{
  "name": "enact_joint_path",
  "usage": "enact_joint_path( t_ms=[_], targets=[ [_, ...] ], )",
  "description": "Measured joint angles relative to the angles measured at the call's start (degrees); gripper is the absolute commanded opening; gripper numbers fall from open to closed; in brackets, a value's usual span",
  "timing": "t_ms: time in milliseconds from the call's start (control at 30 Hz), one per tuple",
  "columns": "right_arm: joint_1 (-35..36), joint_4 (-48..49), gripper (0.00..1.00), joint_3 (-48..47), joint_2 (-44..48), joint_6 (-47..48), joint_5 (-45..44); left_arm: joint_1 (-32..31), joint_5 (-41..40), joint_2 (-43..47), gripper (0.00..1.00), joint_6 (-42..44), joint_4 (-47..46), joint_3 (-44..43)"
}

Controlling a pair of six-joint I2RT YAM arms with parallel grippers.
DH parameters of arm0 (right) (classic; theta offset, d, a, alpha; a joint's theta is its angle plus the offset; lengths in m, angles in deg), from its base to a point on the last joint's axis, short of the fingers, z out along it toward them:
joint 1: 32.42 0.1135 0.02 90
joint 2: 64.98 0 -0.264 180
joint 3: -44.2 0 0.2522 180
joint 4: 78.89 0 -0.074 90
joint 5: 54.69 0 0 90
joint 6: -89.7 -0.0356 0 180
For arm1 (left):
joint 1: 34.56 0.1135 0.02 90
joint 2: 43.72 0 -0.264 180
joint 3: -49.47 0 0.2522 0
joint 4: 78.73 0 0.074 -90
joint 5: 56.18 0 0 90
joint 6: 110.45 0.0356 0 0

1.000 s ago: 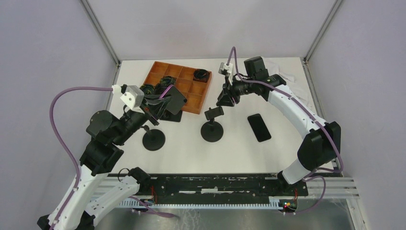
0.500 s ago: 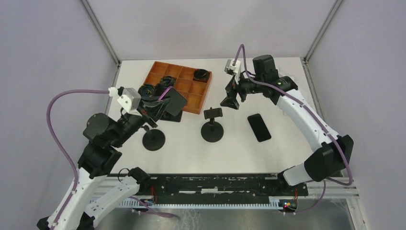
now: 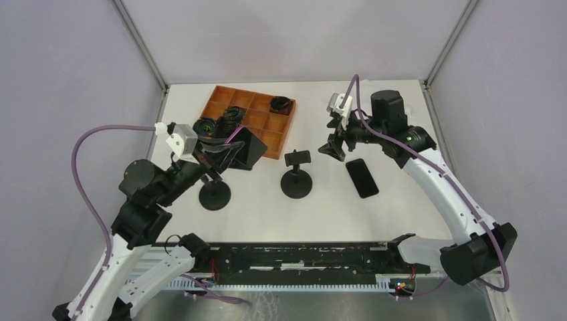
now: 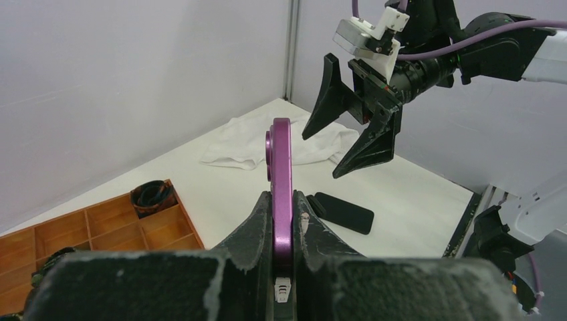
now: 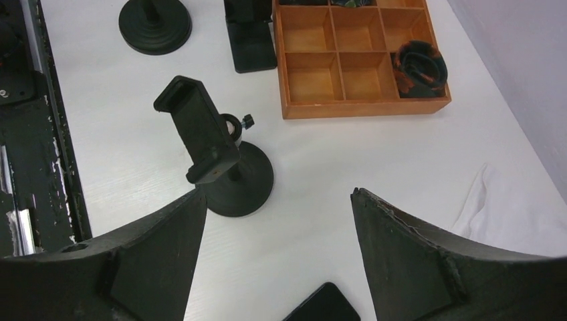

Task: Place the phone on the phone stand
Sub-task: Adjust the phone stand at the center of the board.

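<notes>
Purple phone (image 4: pixel 279 154), seemingly, clamped in left pincer (image 4: pixel 281 200); right pincer (image 5: pixel 277 194) gapes wide, empty.

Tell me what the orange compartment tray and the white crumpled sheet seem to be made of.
The orange compartment tray: most likely wood; matte, uniform colour, thin straight walls. The white crumpled sheet: looks like soft cloth; it lies in loose folds, without gloss.

Robot lab cell: white table (image 3: pixel 267 214), plain grey walls (image 3: pixel 60 80), aluminium corner posts (image 3: pixel 140 43).
</notes>
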Motion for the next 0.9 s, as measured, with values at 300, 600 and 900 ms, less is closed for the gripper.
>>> enact_joint_path(
  t_ms=[300, 600, 900],
  targets=[
    [5.09, 3.45, 0.79, 4.74, 1.46, -2.45, -6.75, 0.00, 0.33, 0.07, 0.02, -1.60, -0.48, 1.88],
    [10.69, 6.67, 0.72, 5.44, 1.27, -8.00, -12.50, 0.00, 0.33, -0.31, 0.02, -2.91, -1.97, 2.05],
    [14.12, 8.83, 0.63, 10.16, 1.22, -11.37, -16.68, 0.00, 0.44, -2.10, 0.02, -4.63, -4.13, 2.47]
  ],
)
